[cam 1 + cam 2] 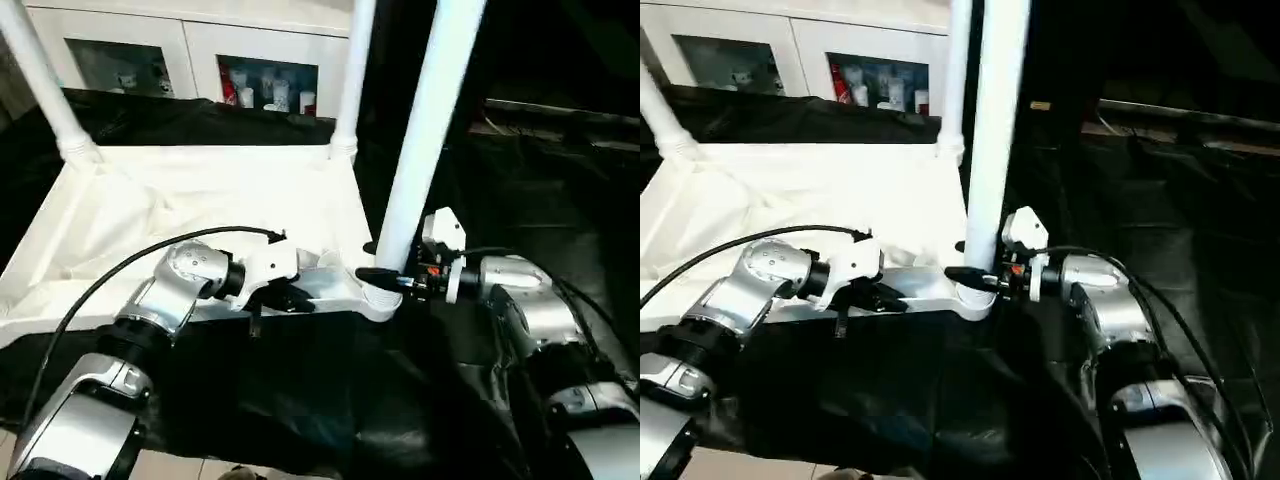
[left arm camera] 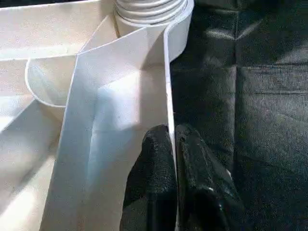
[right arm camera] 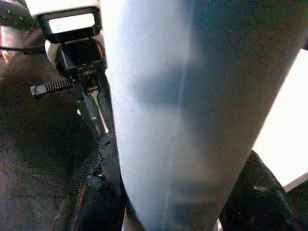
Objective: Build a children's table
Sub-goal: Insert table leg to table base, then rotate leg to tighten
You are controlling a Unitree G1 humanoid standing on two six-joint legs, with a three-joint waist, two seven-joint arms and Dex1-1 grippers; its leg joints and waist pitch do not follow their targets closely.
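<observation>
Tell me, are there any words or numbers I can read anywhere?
No words or numbers can be read.
Small items in the white glass-door cabinet: any labels too small and blurred.
White plastic tabletop, white tube leg, black cloth: no writing visible.

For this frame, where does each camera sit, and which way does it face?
Head, left and right eyes: looking down over both silver forearms at the upturned white plastic tabletop.
Left wrist: along the left gripper, pinching the tabletop's thin side wall.
Right wrist: along the right gripper, clasping the near white tube leg.
Shared: that leg and its corner socket.
</observation>
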